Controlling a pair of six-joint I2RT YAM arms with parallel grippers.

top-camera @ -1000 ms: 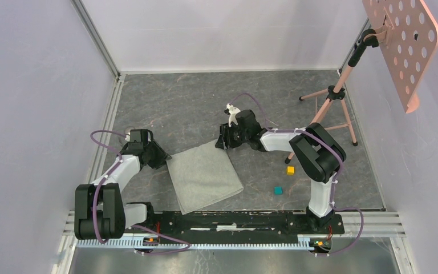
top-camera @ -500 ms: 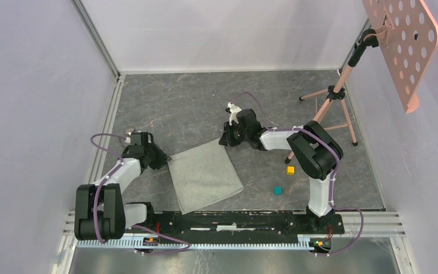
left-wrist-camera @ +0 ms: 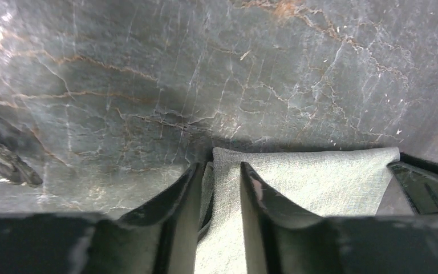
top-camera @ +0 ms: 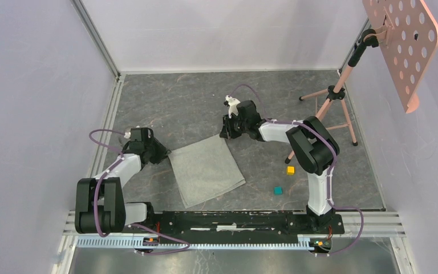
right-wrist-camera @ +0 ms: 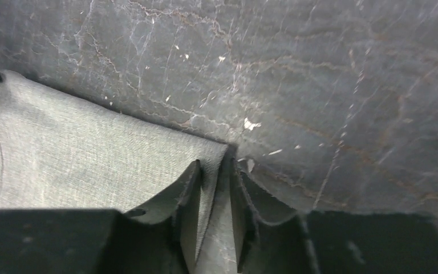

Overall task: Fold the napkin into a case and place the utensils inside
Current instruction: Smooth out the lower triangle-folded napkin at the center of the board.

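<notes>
Top view: the napkin (top-camera: 206,171) lies flat on the worktop (top-camera: 177,105). Its far right corner is now farther from the bases than one second ago. Left wrist view: the left claw (left-wrist-camera: 221,185), narrow, straddles the far left corner. Right wrist view: the right claw (right-wrist-camera: 215,191), narrow, straddles the far right corner.

From above, the fingertips of the left gripper (top-camera: 164,154) and the right gripper (top-camera: 224,135) are in sight at the napkin's far corners. In the left wrist view the cloth runs out of sight between the fingers (left-wrist-camera: 177,211) and is cut off at the bottom edge. A thin dark thing (left-wrist-camera: 5,162) at the left edge is too blurred to name. In the right wrist view black fingers (right-wrist-camera: 188,211) cover the napkin's near part. At far right, the pink perforated board (top-camera: 402,40) is cropped by the top edge.
</notes>
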